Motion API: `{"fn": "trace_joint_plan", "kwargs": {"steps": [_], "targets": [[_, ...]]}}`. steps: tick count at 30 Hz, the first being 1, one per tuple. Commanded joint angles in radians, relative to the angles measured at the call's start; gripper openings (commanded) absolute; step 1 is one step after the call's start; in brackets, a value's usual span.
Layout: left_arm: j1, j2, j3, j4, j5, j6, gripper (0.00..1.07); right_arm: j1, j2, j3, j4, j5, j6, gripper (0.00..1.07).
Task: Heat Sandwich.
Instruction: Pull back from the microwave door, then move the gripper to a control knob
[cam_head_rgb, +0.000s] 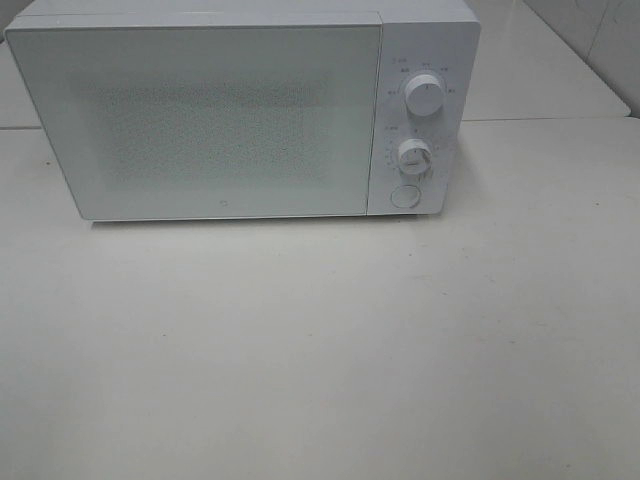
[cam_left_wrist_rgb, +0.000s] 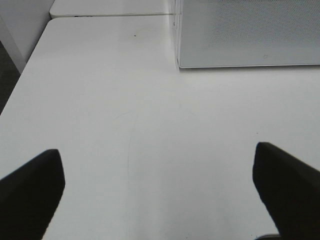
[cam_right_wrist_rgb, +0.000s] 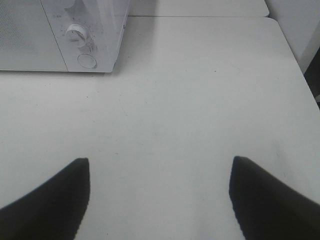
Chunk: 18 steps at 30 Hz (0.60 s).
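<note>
Hovering above table (cam_left_wrist_rgb: 100, 75), left gripper (cam_left_wrist_rgb: 157, 165) and right gripper (cam_right_wrist_rgb: 160, 165) are spread wide, nothing held. No sandwich seen anywhere; possibly hidden behind shut microwave door (cam_head_rgb: 200, 120). Step cannot be told; next, round button (cam_head_rgb: 405, 196) likely to be pressed.

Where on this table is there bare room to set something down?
The wide stretch of table in front of the microwave is bare. Bare strips also run left of it and right of its knobs. The back is crowded: the microwave fills it. The left gripper and right gripper hang open over bare table.
</note>
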Motion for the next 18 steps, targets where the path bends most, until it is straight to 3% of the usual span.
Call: {"fn": "trace_joint_plan", "kwargs": {"steps": [1, 18], "targets": [[-0.008, -0.026, 0.003, -0.006, -0.011, -0.003, 0.97, -0.004, 0.067, 0.000, 0.006, -0.089, 0.000, 0.74], [-0.008, -0.026, 0.003, -0.006, -0.011, -0.003, 0.97, -0.004, 0.375, 0.024, 0.006, -0.400, 0.003, 0.74]]}}
